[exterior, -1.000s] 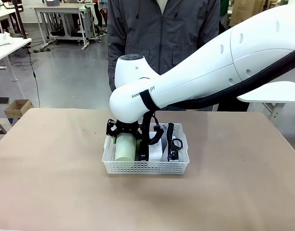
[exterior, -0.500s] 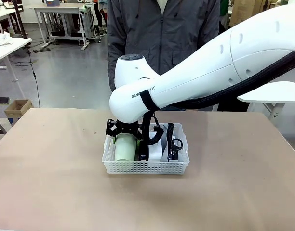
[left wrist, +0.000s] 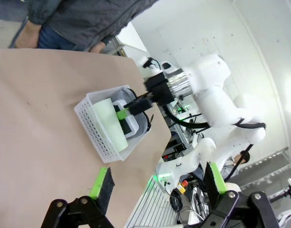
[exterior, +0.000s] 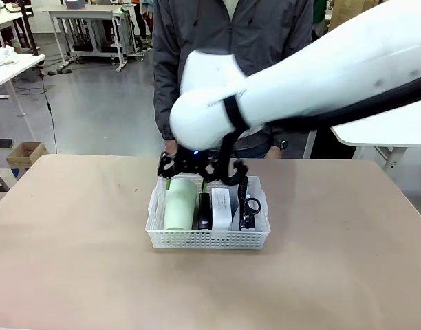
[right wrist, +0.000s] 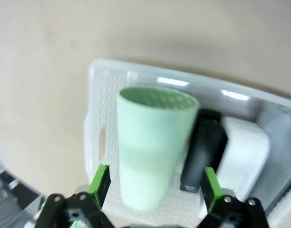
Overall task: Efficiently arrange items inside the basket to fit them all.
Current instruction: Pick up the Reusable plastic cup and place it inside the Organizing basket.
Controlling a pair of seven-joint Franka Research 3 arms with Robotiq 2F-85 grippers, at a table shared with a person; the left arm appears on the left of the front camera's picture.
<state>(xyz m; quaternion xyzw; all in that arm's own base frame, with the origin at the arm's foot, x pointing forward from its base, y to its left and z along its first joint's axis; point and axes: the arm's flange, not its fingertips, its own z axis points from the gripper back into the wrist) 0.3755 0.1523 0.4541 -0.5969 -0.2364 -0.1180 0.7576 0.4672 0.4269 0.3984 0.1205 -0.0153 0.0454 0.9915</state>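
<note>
Front view: the basket (exterior: 208, 237) is seen at the table's centre with the pale green cup (exterior: 181, 203) lying at its 9 o'clock side, the black stapler (exterior: 204, 210) next, then the small white box (exterior: 221, 208), and the pouch's black strap (exterior: 248, 206) at 3 o'clock. The packing is judged essentially done. The right gripper (exterior: 197, 167) hovers at the basket's 12 o'clock rim, holding nothing.

Left wrist view: the left gripper (left wrist: 157, 181) is spread wide and empty, well apart from the basket (left wrist: 95, 130).

Right wrist view: the right gripper (right wrist: 152, 186) is spread wide above the cup (right wrist: 152, 142); contact cannot be told.
</note>
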